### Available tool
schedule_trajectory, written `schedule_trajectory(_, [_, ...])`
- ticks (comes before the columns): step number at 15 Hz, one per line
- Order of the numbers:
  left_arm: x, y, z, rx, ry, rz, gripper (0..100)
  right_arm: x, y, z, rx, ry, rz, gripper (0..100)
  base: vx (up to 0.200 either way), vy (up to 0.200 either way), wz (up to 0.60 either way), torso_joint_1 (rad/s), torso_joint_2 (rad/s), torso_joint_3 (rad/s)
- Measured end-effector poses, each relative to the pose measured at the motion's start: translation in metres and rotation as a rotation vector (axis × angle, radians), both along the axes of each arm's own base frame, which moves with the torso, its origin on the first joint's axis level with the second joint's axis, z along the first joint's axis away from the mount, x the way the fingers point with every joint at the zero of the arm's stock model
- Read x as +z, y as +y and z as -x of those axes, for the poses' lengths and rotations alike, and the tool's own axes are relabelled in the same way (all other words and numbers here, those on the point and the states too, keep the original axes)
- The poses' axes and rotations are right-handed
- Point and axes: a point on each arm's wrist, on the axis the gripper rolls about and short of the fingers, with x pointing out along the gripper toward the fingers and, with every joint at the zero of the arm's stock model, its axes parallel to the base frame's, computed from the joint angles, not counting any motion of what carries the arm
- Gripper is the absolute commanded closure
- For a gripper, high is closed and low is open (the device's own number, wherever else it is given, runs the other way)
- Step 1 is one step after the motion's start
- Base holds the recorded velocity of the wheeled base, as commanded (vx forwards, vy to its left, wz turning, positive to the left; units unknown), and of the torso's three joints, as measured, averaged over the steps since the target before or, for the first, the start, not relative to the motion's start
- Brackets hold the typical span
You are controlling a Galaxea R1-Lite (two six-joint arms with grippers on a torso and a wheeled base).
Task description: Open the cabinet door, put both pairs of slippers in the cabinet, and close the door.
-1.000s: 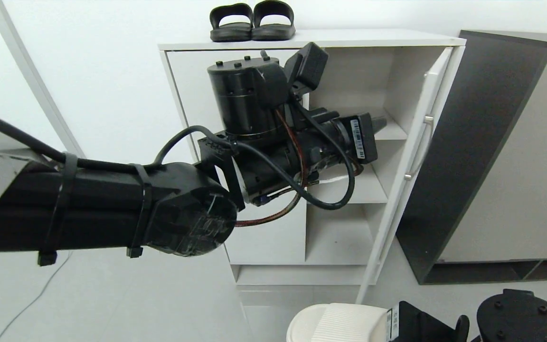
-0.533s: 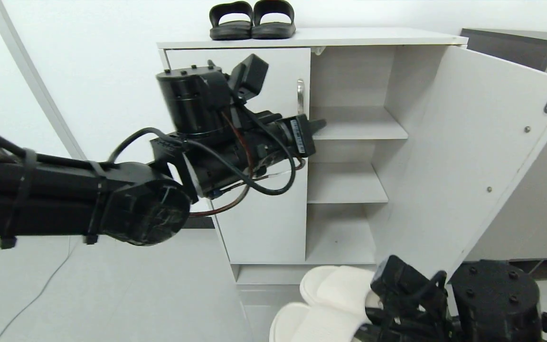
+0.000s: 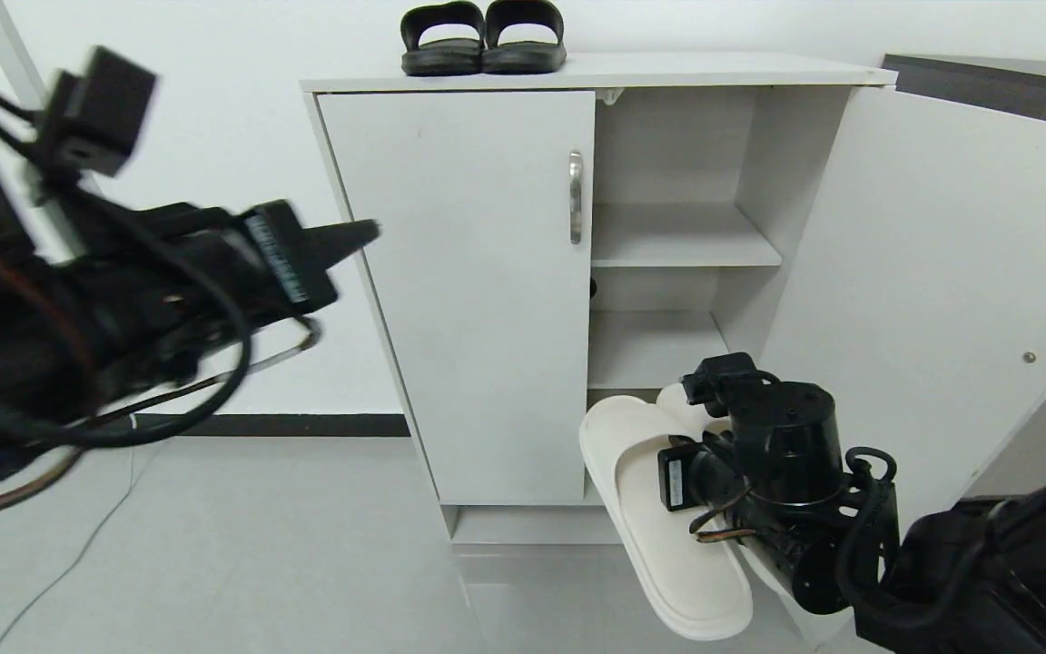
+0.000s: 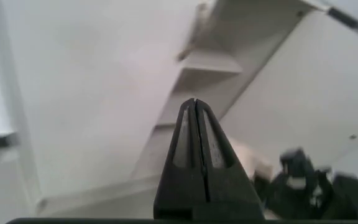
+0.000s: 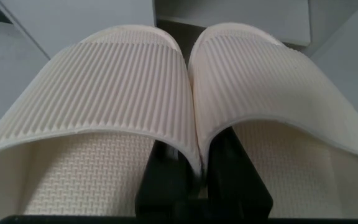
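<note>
Low down in front of the cabinet's point(image 3: 596, 71) open right half, the pair of white slippers point(image 3: 659, 509) hangs in the air, held by the right gripper point(image 5: 196, 171). Its jaws are pinched on the two inner walls where the slippers meet, under the ribbed straps, and the straps hide the tips of the jaws. In the head view one slipper shows as a long smooth oval, tilted, with its far end toward the cabinet and its near end lower and closer to the camera. The other slipper is mostly hidden behind the wrist. The pair blocks the view into the bottom compartment.

Above it, the upper shelf point(image 3: 682, 247) and middle shelf point(image 3: 659, 350) are bare where they can be seen. The right door point(image 3: 922, 272) is swung wide open and is cut off by the frame's right edge. The left door point(image 3: 459, 291) is shut, with its metal handle point(image 3: 575, 197) at the inner edge.

On the cabinet top, in its left half near the back edge, the black slippers point(image 3: 483, 41) sit side by side with their open ends facing the camera.

At the cabinet's left edge, level with the closed door's upper part, the left gripper point(image 3: 355, 234) is in the air, its jaws pressed together on nothing; the arm behind it is blurred. A thin cable point(image 3: 78, 563) lies on the grey floor point(image 3: 260, 545) below it.
</note>
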Motion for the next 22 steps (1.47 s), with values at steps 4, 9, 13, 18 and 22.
schedule_trajectory(4, [-0.013, 0.077, 0.098, 0.312, 0.059, -0.064, 100, -0.004, 0.001, -0.01, -0.037, -0.004, 0.008, 100, 0.0, 0.0, 0.0, 0.0, 0.0, 0.0])
schedule_trajectory(9, [-0.103, 0.105, 0.185, 0.679, 0.051, -0.189, 100, -0.007, 0.002, -0.01, -0.032, 0.003, 0.016, 100, 0.0, 0.0, 0.0, 0.0, 0.0, 0.0])
schedule_trajectory(13, [-0.165, 0.102, 0.197, 0.583, 0.091, -0.231, 100, -0.009, 0.003, -0.009, -0.03, 0.007, 0.021, 100, 0.0, 0.0, 0.0, 0.0, 0.0, 0.0])
schedule_trajectory(18, [-0.21, 0.098, 0.203, 0.441, 0.009, -0.335, 100, -0.01, 0.005, -0.007, -0.019, 0.011, 0.025, 100, 0.0, 0.0, 0.0, 0.0, 0.0, 0.0])
schedule_trajectory(22, [-0.215, 0.098, 0.205, 0.434, -0.016, -0.36, 100, -0.011, 0.008, -0.004, -0.001, 0.01, 0.017, 100, 0.0, 0.0, 0.0, 0.0, 0.0, 0.0])
